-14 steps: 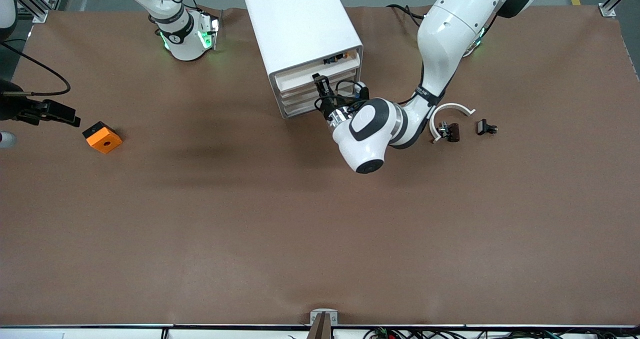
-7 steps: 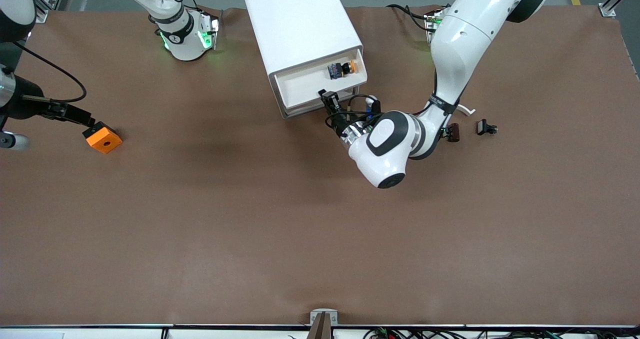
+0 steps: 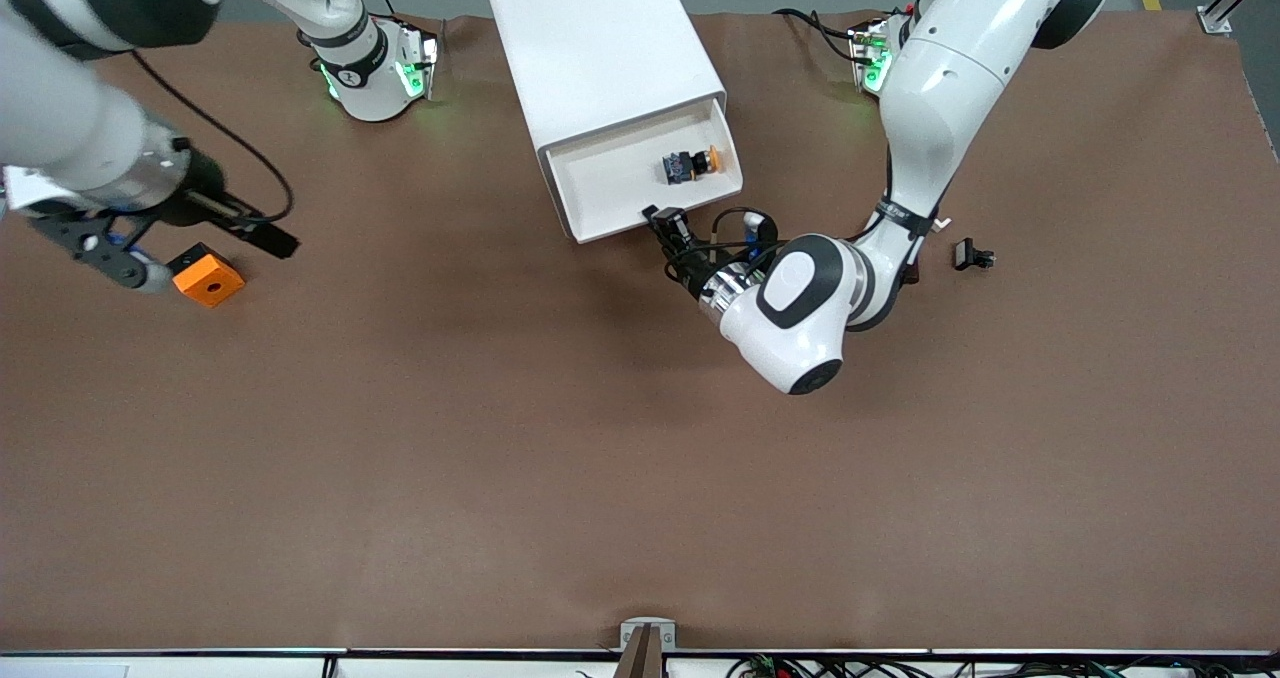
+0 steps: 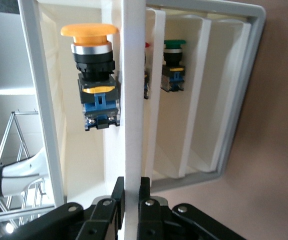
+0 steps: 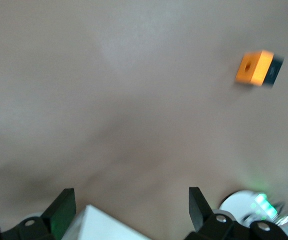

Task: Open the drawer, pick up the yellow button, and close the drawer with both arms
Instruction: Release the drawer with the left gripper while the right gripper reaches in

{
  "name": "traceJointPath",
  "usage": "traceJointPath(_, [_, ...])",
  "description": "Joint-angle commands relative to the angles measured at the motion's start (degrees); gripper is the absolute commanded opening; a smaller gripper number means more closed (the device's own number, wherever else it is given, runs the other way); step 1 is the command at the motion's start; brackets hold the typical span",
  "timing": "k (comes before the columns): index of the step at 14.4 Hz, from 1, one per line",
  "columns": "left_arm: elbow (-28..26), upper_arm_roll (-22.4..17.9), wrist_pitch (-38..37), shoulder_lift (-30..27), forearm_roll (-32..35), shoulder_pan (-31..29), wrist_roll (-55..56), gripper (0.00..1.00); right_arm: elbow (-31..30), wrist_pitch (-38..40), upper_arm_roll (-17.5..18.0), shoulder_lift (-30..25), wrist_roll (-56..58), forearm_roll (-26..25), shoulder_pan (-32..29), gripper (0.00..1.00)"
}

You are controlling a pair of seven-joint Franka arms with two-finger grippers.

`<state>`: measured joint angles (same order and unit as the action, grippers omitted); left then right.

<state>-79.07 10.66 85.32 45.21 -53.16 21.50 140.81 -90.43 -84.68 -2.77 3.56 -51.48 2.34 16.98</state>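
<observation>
Since a second ago: drawer (image 3: 640,180) pulled well out of cabinet (image 3: 600,48); button (image 3: 690,165) now fully exposed, lying in tray toward left arm's end. I read open step as about done.

Left end effector (image 3: 662,221) pinching drawer's front lip, fingers (image 4: 149,210) clamped either side of thin wall.

Right end effector (image 3: 265,230) has swung in over counter (image 3: 640,478) above orange block (image 3: 207,275), fingers spread wide, holding nothing.

Room: bare counter between block and cabinet; tray walls low, access from above free. Black clip (image 3: 972,254) well clear.
</observation>
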Motion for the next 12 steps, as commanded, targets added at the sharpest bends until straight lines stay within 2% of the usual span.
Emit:
traceJointPath(1, [2.07, -0.29, 1.43, 1.20, -0.46, -0.93, -0.09, 0.20, 1.31, 0.48, -0.66, 0.39, -13.17, 1.00, 6.12, 1.00])
traceJointPath(2, [2.07, -0.37, 1.34, 1.02, -0.19, -1.10, -0.70, 0.56, 1.31, 0.48, -0.66, 0.40, -15.03, 1.00, 7.62, 1.00])
traceJointPath(3, [2.07, -0.38, 1.25, 0.94, 1.03, -1.02, -0.80, 1.00, 1.31, 0.48, -0.66, 0.40, -17.40, 1.00, 9.11, 1.00])
traceJointPath(7, [4.26, -0.55, 1.25, 0.41, 4.55, -1.10, -0.71, 1.00, 1.57, -0.83, -0.66, 1.09, -28.38, 2.31, 15.62, 1.00])
traceJointPath(10, [9.79, -1.25, 1.25, 0.32, 12.71, -1.02, -0.88, 1.00, 1.57, -2.16, -0.66, 3.11, -37.44, 2.49, 20.01, 1.00])
traceJointPath(12, [11.03, -2.39, 1.43, -0.55, 15.27, -1.11, -5.60, 1.00, 1.57, -3.91, -0.66, 4.87, -42.62, 2.49, 22.82, 1.00])
